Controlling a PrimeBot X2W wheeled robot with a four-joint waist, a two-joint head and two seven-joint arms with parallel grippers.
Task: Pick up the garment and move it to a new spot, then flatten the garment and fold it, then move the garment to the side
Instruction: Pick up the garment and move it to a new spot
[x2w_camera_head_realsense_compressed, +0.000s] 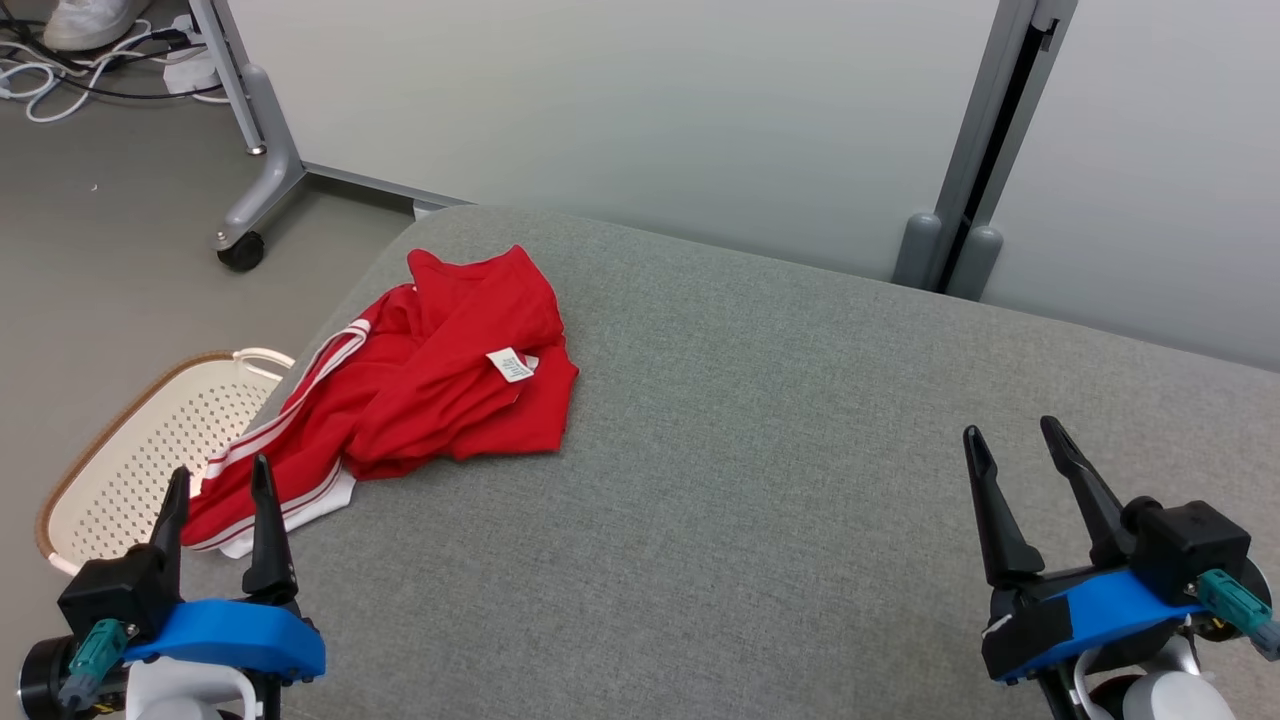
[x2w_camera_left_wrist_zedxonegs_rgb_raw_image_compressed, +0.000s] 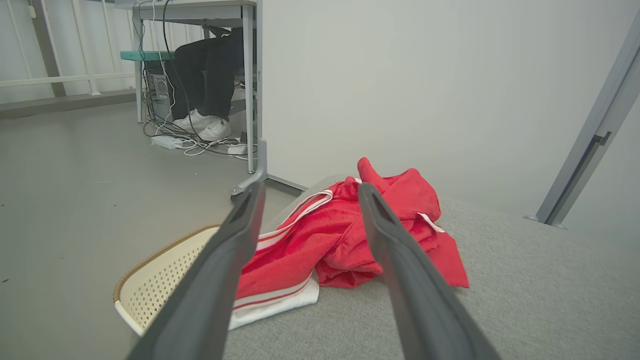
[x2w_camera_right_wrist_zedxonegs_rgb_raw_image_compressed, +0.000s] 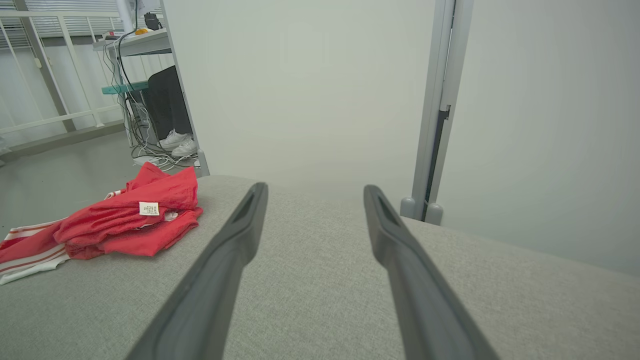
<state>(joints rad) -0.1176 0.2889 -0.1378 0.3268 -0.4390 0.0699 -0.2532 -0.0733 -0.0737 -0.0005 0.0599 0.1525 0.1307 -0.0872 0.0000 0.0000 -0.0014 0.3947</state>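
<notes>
One crumpled garment (x2w_camera_head_realsense_compressed: 450, 385), one basket (x2w_camera_head_realsense_compressed: 140, 450) — left gripper (x2w_camera_head_realsense_compressed: 221, 468) and right gripper (x2w_camera_head_realsense_compressed: 1011, 427) both wide, empty.

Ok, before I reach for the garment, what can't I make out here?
Garment: bunched, so its inner folds and underside are hidden, every view.
Label: print too small, head view.
Basket: partly covered by the left gripper in head view, by its finger in left wrist view.
Person: upper body cut off by the desk, left wrist view.
</notes>
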